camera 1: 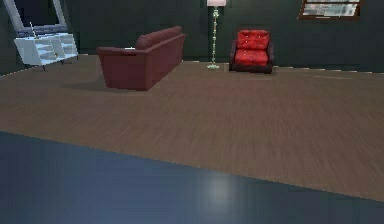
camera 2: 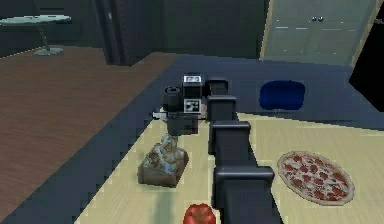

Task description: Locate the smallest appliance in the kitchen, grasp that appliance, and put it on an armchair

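The gripper (camera 2: 175,132) is hanging above the tan table (camera 2: 300,135), left of the pizza (camera 2: 315,176) and a bit farther up the picture. A small brown and grey thing (camera 2: 164,162), maybe the appliance, is sitting on the table, also left of the pizza, just below the gripper in the arm side view. I cannot tell if the gripper is holding anything. The thing's long side seems to be running up and down the picture. I cannot tell which way it is facing.

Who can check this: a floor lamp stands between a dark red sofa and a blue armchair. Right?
No: the forward view shows the armchair is red, not blue. The floor lamp does stand between it and the dark red sofa.
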